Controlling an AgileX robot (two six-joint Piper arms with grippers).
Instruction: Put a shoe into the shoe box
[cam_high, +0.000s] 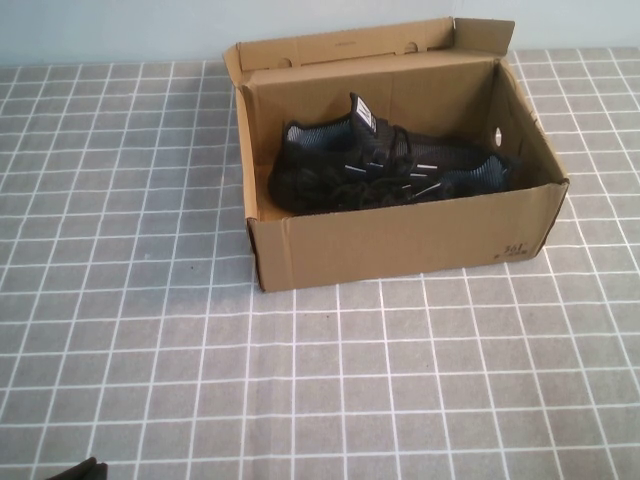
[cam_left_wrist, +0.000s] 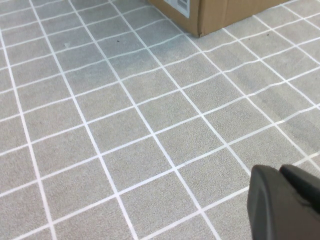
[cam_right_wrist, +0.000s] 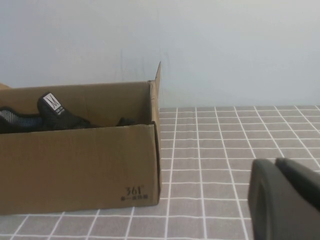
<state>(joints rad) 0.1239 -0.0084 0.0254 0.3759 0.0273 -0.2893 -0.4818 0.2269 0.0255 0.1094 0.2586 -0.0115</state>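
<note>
The brown cardboard shoe box (cam_high: 400, 240) stands open at the middle back of the table, its lid flap folded back. A black knit sneaker (cam_high: 400, 160) with white dashes and a white tongue label lies inside it, toe to the right. More black knit and laces lie in front of it; I cannot tell whether that is a second shoe. The right wrist view shows the box (cam_right_wrist: 75, 165) and the shoe's tongue (cam_right_wrist: 55, 112) above the wall. My left gripper (cam_left_wrist: 280, 172) is shut and empty over the cloth near the box's corner (cam_left_wrist: 210, 12). My right gripper (cam_right_wrist: 275, 164) is shut and empty, to the box's right.
A grey cloth with a white grid (cam_high: 330, 380) covers the table. A pale wall (cam_right_wrist: 225, 45) stands behind the table. A dark tip of the left arm (cam_high: 80, 470) shows at the near left edge of the high view.
</note>
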